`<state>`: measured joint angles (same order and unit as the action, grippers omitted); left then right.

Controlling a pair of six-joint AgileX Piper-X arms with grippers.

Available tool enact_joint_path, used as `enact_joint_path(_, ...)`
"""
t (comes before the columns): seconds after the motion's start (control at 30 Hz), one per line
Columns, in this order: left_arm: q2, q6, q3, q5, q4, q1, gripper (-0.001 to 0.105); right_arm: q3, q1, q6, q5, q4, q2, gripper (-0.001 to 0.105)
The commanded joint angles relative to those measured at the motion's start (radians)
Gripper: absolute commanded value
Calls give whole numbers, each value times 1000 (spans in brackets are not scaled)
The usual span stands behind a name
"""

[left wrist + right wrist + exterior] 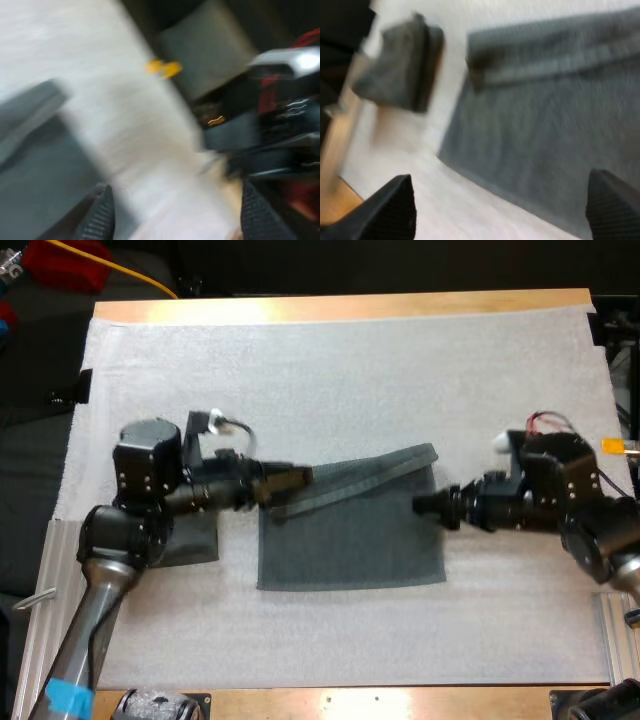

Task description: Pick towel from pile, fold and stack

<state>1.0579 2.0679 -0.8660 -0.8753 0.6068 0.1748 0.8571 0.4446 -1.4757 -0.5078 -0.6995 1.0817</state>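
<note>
Currently, left gripper [290, 480] open high above the towel [350, 540], right gripper [425, 504] likewise, both empty.

Looked like a robotics lab rig to me: wooden desk [340, 306] under a white mat [350, 370], left arm [120, 530] and right arm [590, 525] reaching over it, aluminium rails [40, 580] alongside, yellow cable [130, 272] trailing behind.

A wooden table [340, 306] carries a white mat [330, 370] — beyond its far edge the room is dark, with a yellow cable [130, 270] trailing there.
</note>
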Motion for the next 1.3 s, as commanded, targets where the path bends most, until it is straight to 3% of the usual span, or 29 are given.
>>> enact_joint_path(0.0, -16, -94, -4, 126, 257, 16, 53, 5, 17, -34, 43, -43, -15, 69)
enact_joint_path(0.07, -39, -183, -4, 310, 398, 63, 53, 5, 70, -58, 117, -88, -34, 69)
enact_joint_path(0.17, -66, -220, -4, 461, 495, 124, 53, 5, 144, -71, 220, -135, -51, 69)
enact_joint_path(0.37, -128, -225, -4, 633, 575, 238, 53, 5, 302, -67, 347, -172, -58, 69)
enact_joint_path(0.53, -138, -225, -4, 653, 586, 258, 54, 5, 392, -67, 475, -172, -58, 65)
enact_joint_path(0.7, -138, -225, -4, 654, 586, 258, 54, 5, 396, -67, 508, -162, -58, 36)
enact_joint_path(0.93, -138, -237, -4, 654, 484, 258, 54, 5, 397, -67, 508, -36, -58, 1)
enact_joint_path(1.13, -136, -245, -4, 653, 438, 258, 54, 5, 397, -64, 562, 53, -38, 1)
enact_joint_path(1.27, -136, -257, -4, 709, 433, 258, 54, 5, 397, -64, 565, 75, 26, 1)
